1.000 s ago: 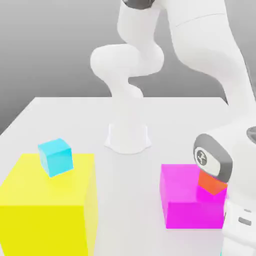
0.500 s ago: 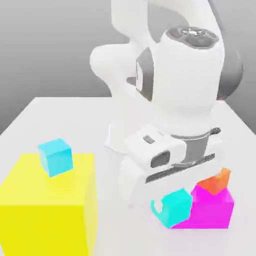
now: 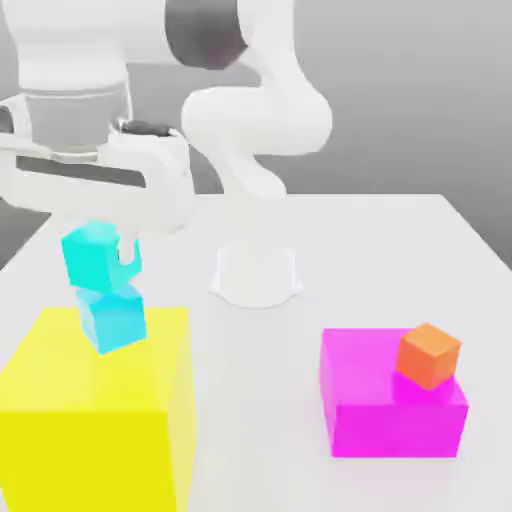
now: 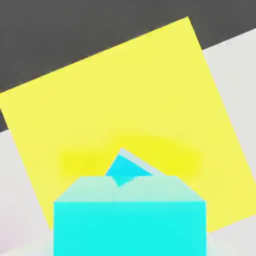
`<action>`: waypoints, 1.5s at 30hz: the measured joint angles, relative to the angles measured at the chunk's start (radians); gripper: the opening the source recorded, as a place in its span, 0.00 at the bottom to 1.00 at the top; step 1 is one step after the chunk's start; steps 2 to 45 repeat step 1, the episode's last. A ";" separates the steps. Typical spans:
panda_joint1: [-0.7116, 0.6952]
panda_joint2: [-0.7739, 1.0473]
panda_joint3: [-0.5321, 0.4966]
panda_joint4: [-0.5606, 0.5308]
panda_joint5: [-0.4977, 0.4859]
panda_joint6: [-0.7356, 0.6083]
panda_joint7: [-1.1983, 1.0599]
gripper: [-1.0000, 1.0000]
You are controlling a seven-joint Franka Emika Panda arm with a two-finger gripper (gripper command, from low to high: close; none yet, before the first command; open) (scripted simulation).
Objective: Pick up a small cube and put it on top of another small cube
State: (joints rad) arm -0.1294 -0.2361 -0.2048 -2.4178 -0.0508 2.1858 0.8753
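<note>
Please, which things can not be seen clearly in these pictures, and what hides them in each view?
- Exterior view: whether the turquoise cube already rests on the sky-blue cube cannot be told; the two overlap.
- Exterior view: the gripper fingers sit partly behind the turquoise cube.
- Hand view: the turquoise cube covers most of the sky-blue cube.
- Exterior view: the yellow block is cut off by the bottom edge.

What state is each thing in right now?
Claw: shut on the turquoise cube.
Turquoise cube: held just above the sky-blue cube.
Sky-blue cube: resting on the yellow block.
Orange cube: resting on the pink block, untouched.
</note>
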 joint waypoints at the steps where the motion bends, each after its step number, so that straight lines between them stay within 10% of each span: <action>1: 0.000 0.000 0.000 0.000 0.000 0.000 0.000 1.00; 45: 0.000 0.000 0.000 0.000 0.000 0.000 0.000 1.00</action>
